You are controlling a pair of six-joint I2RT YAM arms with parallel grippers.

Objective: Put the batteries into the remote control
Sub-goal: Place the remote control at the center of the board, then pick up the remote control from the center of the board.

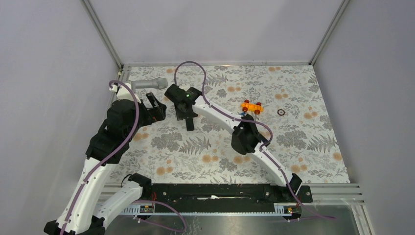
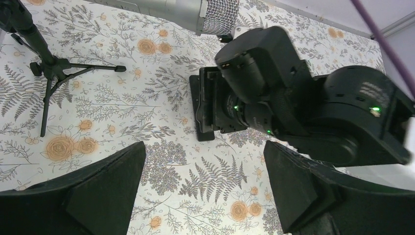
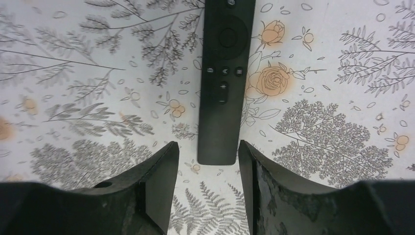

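One long slim black remote control (image 3: 222,103) lies flat on the floral cloth with its button face up, so no battery bay shows. My right gripper (image 3: 208,154) stands open just over its near end, fingers either side and not touching it. From above, the right gripper (image 1: 188,113) hangs over the remote control (image 1: 190,125) at the back left. In the left wrist view the remote control's end (image 2: 205,133) sticks out from under the right wrist. My left gripper (image 2: 203,181) is wide open over bare cloth, left of it (image 1: 155,105). No batteries show.
A silver microphone (image 1: 149,84) lies at the back left, with a small black tripod (image 2: 49,73) beside it. An orange toy block with red knobs (image 1: 251,106) and a small dark ring (image 1: 281,111) sit at the back right. A black rail (image 1: 220,193) runs along the near edge.
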